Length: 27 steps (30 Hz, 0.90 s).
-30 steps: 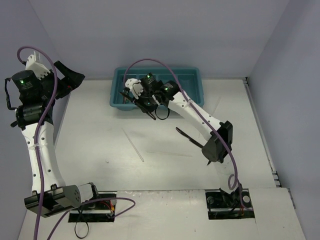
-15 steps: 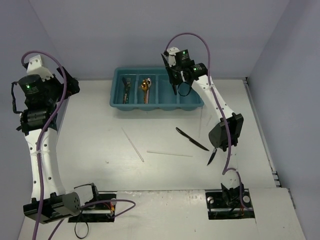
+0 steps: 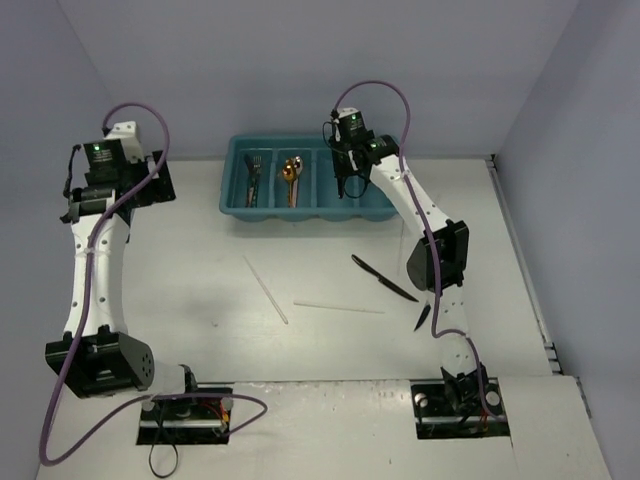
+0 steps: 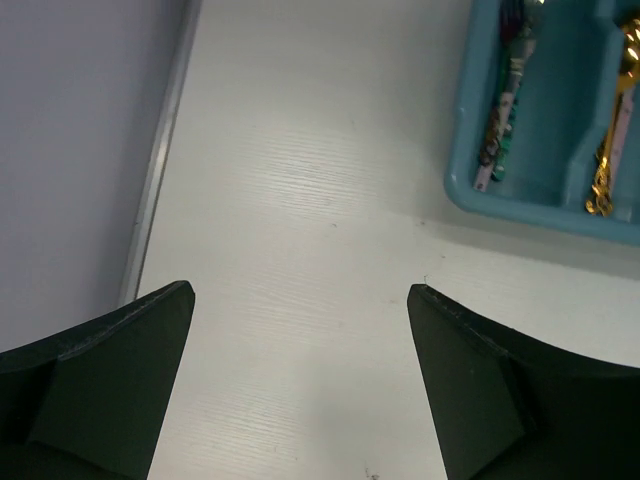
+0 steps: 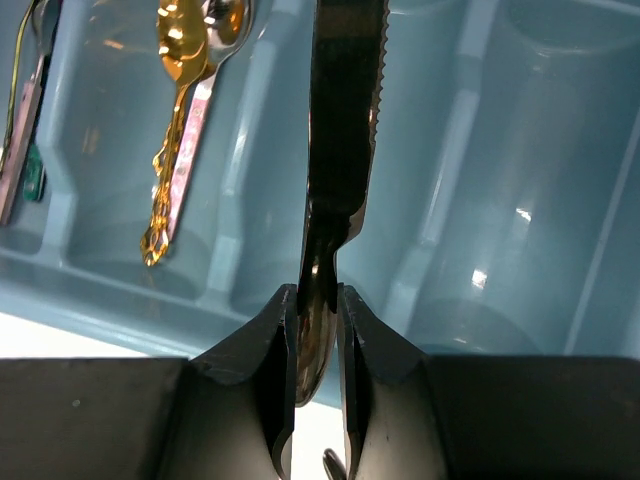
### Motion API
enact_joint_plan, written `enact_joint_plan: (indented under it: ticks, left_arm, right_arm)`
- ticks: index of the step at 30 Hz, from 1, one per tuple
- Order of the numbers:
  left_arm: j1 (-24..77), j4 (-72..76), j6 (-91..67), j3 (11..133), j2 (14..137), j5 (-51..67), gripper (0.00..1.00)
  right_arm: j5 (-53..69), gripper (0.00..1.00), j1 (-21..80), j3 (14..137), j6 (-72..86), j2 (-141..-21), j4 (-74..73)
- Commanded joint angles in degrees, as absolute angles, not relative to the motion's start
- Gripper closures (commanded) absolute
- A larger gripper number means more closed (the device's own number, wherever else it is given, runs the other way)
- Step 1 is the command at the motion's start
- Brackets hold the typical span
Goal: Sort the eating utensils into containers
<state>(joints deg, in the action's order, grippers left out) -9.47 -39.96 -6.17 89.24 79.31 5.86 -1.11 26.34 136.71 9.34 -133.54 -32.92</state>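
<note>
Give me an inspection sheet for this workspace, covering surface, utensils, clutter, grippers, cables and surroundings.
Surface: white table, two pale sticks and two black knives lying loose.
Job's things: teal tray holds forks in the leftmost compartment, gold spoon in the next.
Clutter: nothing seen.
Grippers: left gripper open over bare table; right gripper shut on a serrated knife above the tray.
Cables: purple cable looping over each arm.
Surroundings: plain pale walls.

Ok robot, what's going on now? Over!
Right hand shut on black knife, above tray. Left hand open, empty. Two more knives, sticks left on table. Nothing blocking.
</note>
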Motion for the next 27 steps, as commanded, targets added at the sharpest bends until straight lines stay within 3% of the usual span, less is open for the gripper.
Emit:
enact_joint_plan:
  ticks: [1, 20, 22, 25, 27]
  left_arm:
    - [-2.5, -38.8, -2.2, 89.7, 78.6, 5.4, 0.13]
    - [1.7, -38.7, -5.5, 88.6, 80.7, 7.4, 0.13]
    - [1.8, -38.6, -5.8, 88.4, 80.6, 7.8, 0.13]
    - [1.8, -38.6, -5.8, 88.4, 80.6, 8.0, 0.13]
    - [1.8, -38.4, -5.8, 88.3, 80.4, 7.8, 0.13]
  right_arm:
    - [-1.2, 1.0, 24.3, 141.6, 12.2, -134.0, -27.7]
    - [5.3, 1.0, 23.6, 142.5, 10.8, -140.8, -25.3]
    - [5.9, 0.89, 23.6, 142.3, 10.3, -141.1, -25.2]
    - [7.8, 0.56, 23.6, 142.1, 9.4, -140.7, -25.1]
    - [8.5, 0.44, 23.8, 142.2, 8.9, -139.4, -25.0]
